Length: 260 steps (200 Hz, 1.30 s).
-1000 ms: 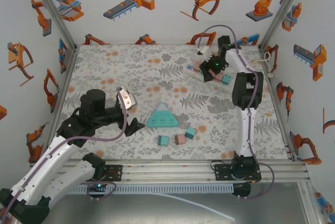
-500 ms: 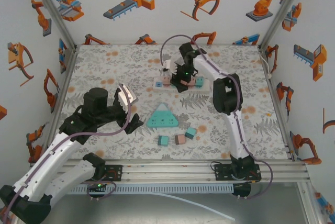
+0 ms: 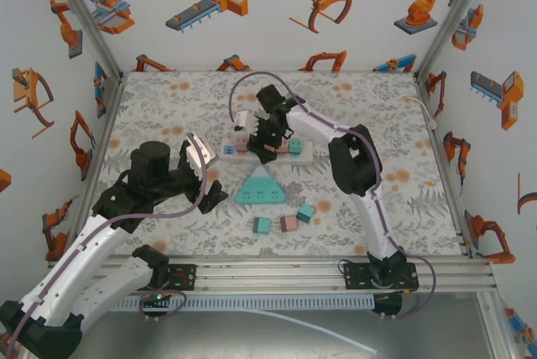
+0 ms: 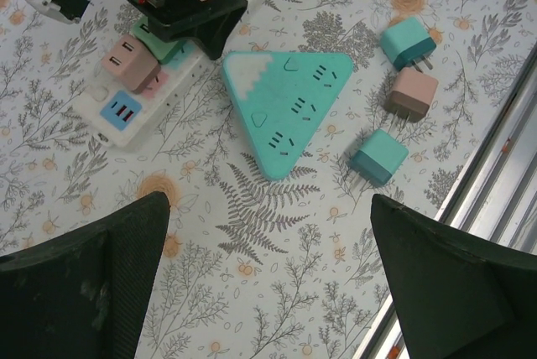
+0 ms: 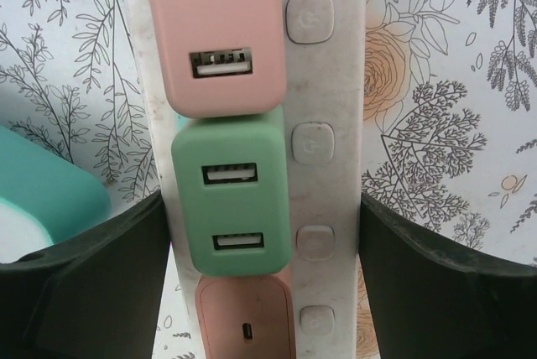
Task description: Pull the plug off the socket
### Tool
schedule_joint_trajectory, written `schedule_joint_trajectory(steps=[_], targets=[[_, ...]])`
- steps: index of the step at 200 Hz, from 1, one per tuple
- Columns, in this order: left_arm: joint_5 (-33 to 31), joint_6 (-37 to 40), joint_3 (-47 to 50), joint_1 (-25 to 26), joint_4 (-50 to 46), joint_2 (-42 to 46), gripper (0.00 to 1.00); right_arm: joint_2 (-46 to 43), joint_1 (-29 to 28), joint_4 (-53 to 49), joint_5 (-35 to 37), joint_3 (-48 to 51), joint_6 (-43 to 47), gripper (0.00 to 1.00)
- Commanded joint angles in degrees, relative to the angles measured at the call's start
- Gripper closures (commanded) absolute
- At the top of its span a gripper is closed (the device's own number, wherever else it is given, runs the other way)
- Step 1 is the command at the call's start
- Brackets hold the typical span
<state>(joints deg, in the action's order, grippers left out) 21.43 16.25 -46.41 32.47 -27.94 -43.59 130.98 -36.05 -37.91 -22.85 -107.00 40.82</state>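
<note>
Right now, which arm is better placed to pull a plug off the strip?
Right. The right hand is over the strip, its open fingers on either side of the green plug. The left hand hangs open by the teal socket, apart from the strip.

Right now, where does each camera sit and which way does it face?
Top external: above, behind the bases, facing down at the table; both arms show.
Left wrist: on the left gripper, looking down past its fingers at the triangular socket.
Right wrist: on the right gripper, looking between its fingers at the green plug in the power strip.
Shared: both wrist views hold strip and socket.
</note>
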Motion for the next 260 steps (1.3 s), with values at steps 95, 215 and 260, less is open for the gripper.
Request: schedule_joint_trajectory(steps=[95, 215, 260], targets=[[-0.24, -1.22, -1.03, -1.07, -0.11, -0.81, 0.03, -10.4, -0.07, 3.99, -1.81, 4.96, -3.99, 0.09], [-6.02, -29.46, -3.0, -1.12, 13.42, -13.26, 0.03, -39.3, 6.64, 22.15, -10.72, 32.3, 3.21, 0.15], [-17.65, -37.85, -9.78, -3.63, 14.0, -27.82, 0.15, -42.76, 11.87, 30.07, -15.74, 42.51, 3.04, 0.2]])
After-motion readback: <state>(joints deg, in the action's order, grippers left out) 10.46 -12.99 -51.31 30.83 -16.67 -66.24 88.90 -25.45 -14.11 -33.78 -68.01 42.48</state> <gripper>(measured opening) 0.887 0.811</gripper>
